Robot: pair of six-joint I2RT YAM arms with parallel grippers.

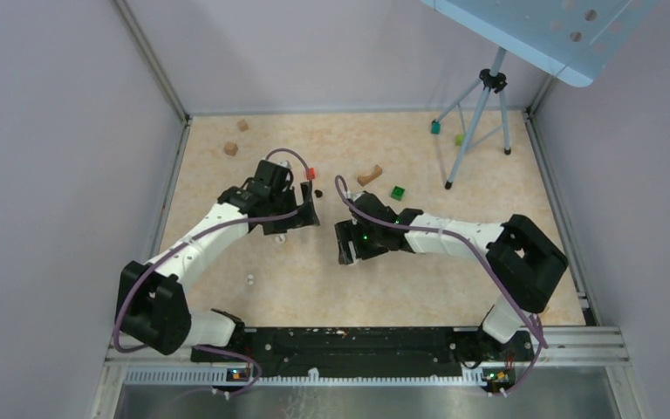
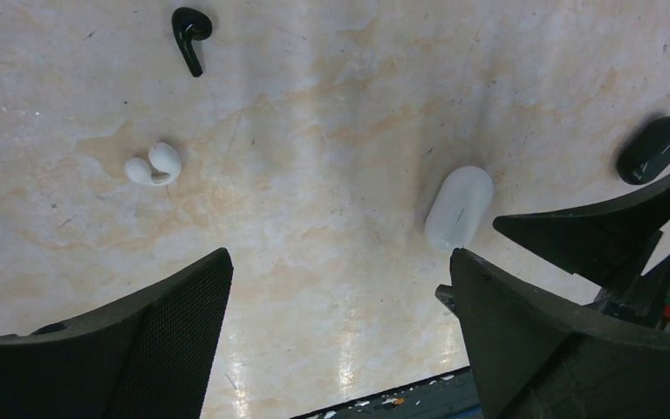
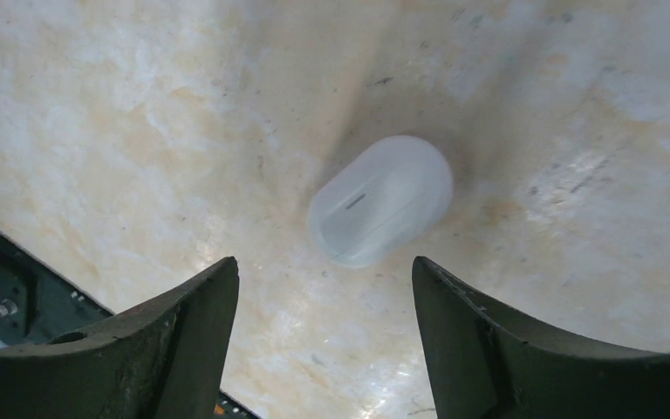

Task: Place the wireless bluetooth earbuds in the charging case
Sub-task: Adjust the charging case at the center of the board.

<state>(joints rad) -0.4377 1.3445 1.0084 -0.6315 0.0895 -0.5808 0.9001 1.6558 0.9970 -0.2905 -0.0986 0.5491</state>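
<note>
- White earbud: loose on the tabletop, nearest the arm bases, well apart from both pincers. Not in any case yet.
- Left pincer: jaws spread wide, nothing held. It hangs well above the tabletop with the white case just beside its right fingertip. My read: staged as the second hand, to steady the case or fetch a bud.
- Right pincer: jaws wide, empty. The white case lies just past the fingertips, roughly centred on the gap. Looks lined up for a grab across its short side.
- White case: lid shut, flat on the tabletop between the two pincers. It needs opening before any bud goes in, which is probably why both arms crowd it.
- Black earbud: loose on the tabletop, beyond the white one in the left wrist view.
- Black case: shut, near the white case but apart from it. Two colour sets, so match bud to case. Two white buds and one black bud are visible.
- Far side: wooden blocks, green cube, tripod. Clutter, well apart from the work.
</note>
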